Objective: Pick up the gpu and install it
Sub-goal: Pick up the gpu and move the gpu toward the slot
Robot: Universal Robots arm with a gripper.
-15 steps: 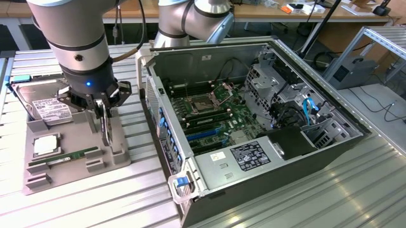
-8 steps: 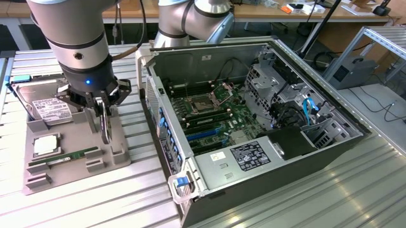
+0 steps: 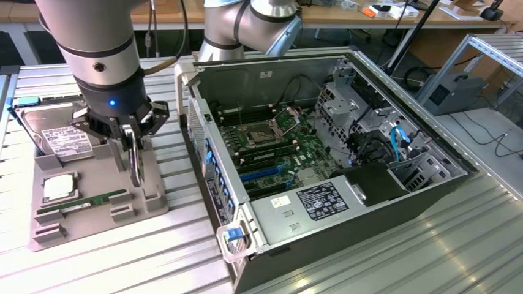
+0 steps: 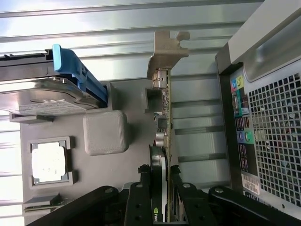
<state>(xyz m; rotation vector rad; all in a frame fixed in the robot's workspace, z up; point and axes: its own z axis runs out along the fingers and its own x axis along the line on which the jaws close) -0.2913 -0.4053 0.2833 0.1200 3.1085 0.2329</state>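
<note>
Ribbed aluminium makes up the bench (image 3: 392,257), its slats running under everything on it. The largest thing on it is the black computer case (image 3: 245,76), lying open on its side toward the exterior view's right, with the green motherboard (image 3: 274,144) exposed in the bottom and a drive cage at its far end. In the wrist view the perforated rear panel of the case (image 4: 275,136) and its coloured ports stand just beside the work area. The silver and grey arm (image 3: 94,43) comes down at the exterior view's left over a grey holder tray (image 3: 49,236) that lies on the bench beside the case. At the far end of the tray a silver hard drive (image 3: 56,131) with a white label leans in its cradle, and the wrist view shows a blue rail (image 4: 77,75) along its side. The gpu (image 3: 135,168) stands on edge at the side of the tray nearest the case, and the jaws are clamped on it, one on each face. Seen edge-on from the wrist, the gpu (image 4: 165,127) runs away from the jaws to its silvery bracket (image 4: 167,52). Whether the card's lower edge sits in the tray's slot or hangs just clear of it cannot be told. A square processor chip (image 3: 59,187) lies in a pocket of the tray, well apart from the card, and a narrow green memory stick (image 3: 82,204) lies in a slot nearer the front.
</note>
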